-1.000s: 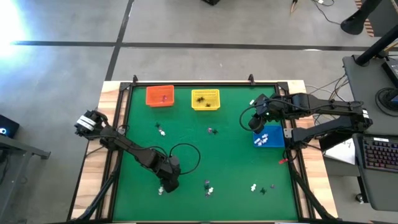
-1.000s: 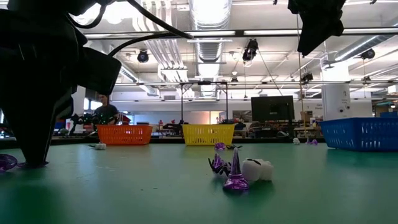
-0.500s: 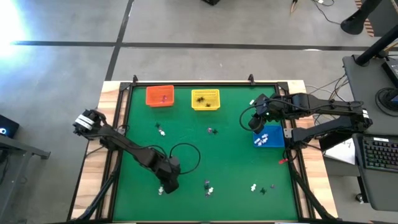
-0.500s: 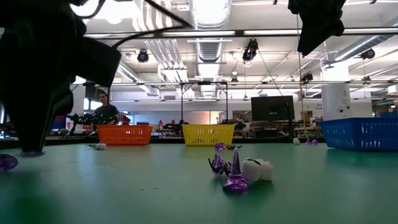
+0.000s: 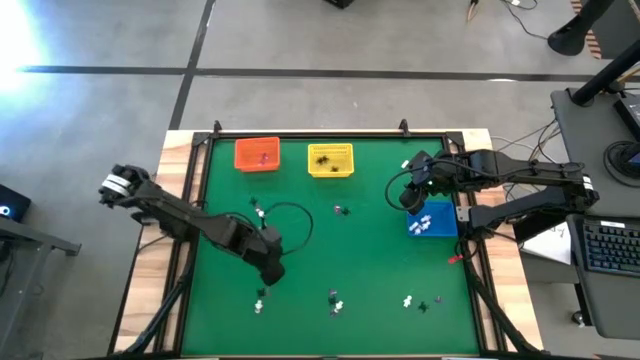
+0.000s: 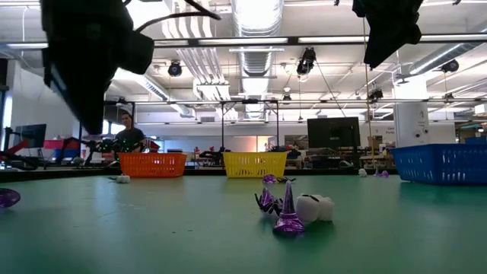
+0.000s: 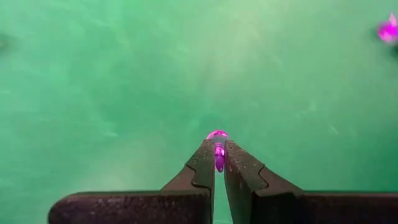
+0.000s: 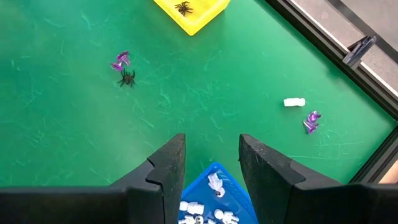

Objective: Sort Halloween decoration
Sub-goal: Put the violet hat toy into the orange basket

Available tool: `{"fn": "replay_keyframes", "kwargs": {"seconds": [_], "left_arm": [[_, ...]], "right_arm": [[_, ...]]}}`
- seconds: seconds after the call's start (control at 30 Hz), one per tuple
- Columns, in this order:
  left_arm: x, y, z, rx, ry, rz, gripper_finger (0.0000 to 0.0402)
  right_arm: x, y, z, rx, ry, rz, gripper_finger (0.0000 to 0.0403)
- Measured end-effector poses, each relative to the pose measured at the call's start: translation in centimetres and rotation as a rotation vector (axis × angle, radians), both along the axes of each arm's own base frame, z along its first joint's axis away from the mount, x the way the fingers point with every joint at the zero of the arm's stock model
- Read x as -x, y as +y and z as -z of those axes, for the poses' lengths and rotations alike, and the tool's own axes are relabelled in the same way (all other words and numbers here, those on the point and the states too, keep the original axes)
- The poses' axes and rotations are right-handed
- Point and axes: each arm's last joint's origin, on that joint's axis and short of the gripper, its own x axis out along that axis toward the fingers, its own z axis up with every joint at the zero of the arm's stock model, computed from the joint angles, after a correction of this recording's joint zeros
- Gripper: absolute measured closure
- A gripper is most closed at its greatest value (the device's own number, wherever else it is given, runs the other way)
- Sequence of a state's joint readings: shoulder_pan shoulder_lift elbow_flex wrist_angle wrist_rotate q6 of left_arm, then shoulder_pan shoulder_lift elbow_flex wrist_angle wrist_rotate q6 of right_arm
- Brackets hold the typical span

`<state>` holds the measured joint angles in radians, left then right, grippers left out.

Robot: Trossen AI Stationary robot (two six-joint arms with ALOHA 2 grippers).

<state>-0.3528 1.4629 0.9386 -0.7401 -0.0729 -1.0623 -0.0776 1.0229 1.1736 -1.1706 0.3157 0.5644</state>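
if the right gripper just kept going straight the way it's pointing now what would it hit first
Most likely the bare green table beyond the blue basket: the right gripper hangs part open well above the basket, with white trinkets inside. It points out past the rim, though depth is hard to judge.

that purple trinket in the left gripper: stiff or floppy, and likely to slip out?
Probably stiff: the purple trinket keeps its shape between the shut fingers of the left gripper, like glossy hard plastic. Likely very light, being tiny beside the orange basket. Slip seems possible: only a thin edge is pinched at the fingertips, and the surface looks smooth.
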Motion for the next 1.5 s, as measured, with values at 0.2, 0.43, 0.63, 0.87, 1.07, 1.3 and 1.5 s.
{"fn": "replay_keyframes", "kwargs": {"seconds": [0.2, 0.43, 0.63, 0.87, 1.07, 1.3, 1.5], "left_arm": [[0.9, 4.3, -2.2, -0.127, -0.05, -0.076, 0.0401], [1.6, 11.0, -3.2, -0.269, -0.047, -0.176, 0.0401], [2.7, 16.2, -3.8, -0.341, -0.044, -0.272, 0.0401], [4.0, 20.7, -3.9, -0.405, -0.04, -0.334, 0.0401], [4.9, 24.0, -3.2, -0.402, -0.024, -0.331, 0.0401], [5.5, 27.6, -1.8, -0.418, -0.017, -0.284, 0.0401], [5.4, 29.0, -0.8, -0.363, -0.015, -0.163, 0.0401]], "right_arm": [[0.0, 0.0, 0.0, 0.0, -0.001, 0.0, 0.0261], [0.0, 0.0, 0.0, -0.001, -0.002, 0.003, 0.0261], [0.0, 0.0, 0.0, -0.001, -0.002, 0.003, 0.0261], [0.0, 0.0, 0.0, -0.001, -0.002, 0.003, 0.0261], [0.0, 0.0, 0.0, -0.001, -0.002, 0.003, 0.0261], [-0.1, 0.0, 0.0, -0.031, -0.035, 0.066, 0.0261], [-0.1, 0.0, 0.0, -0.08, -0.076, 0.166, 0.0261]]}}
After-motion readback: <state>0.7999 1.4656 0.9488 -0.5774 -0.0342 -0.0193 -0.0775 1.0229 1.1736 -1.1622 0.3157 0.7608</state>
